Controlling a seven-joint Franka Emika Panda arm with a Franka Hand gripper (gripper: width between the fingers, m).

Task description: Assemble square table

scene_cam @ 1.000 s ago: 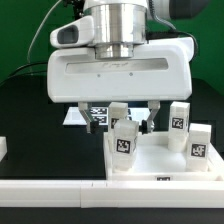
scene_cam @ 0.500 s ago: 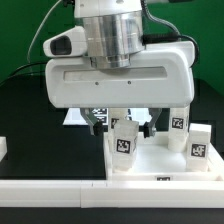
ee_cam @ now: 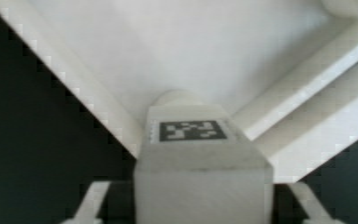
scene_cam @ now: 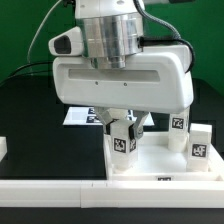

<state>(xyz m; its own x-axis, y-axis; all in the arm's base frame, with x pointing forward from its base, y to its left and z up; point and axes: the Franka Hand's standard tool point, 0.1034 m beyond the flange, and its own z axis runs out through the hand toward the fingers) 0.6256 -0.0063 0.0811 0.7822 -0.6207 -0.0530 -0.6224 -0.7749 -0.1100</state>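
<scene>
In the exterior view, nearest the camera, a long white bar (scene_cam: pixel 60 186) lies across the front of the black worktop (scene_cam: pixel 30 120). A small white block (scene_cam: pixel 3 148) sits at the view's left edge. Just behind the bar is the square top (scene_cam: pixel 160 165), white with a raised rim. Legs stand up on it. One leg (scene_cam: pixel 123 139) stands at its left front corner, with a black-and-white tag on its side. Two more legs (scene_cam: pixel 199 143) (scene_cam: pixel 178 121) stand on the view's right. The big white gripper (scene_cam: pixel 122 128) hangs right over the first leg. Its body hides the upper end of a leg at the back. Dark fingers (scene_cam: pixel 109 127) come down on both sides of the leg. The jaws squeeze it. Behind, a sheet of tags (scene_cam: pixel 82 117) lies flat on the worktop.

The wrist view shows the leg (ee_cam: pixel 195 175) up close between the jaws. A tag (ee_cam: pixel 190 130) shows on it. Past it, the rim (ee_cam: pixel 87 70) of the top runs off in a V.
</scene>
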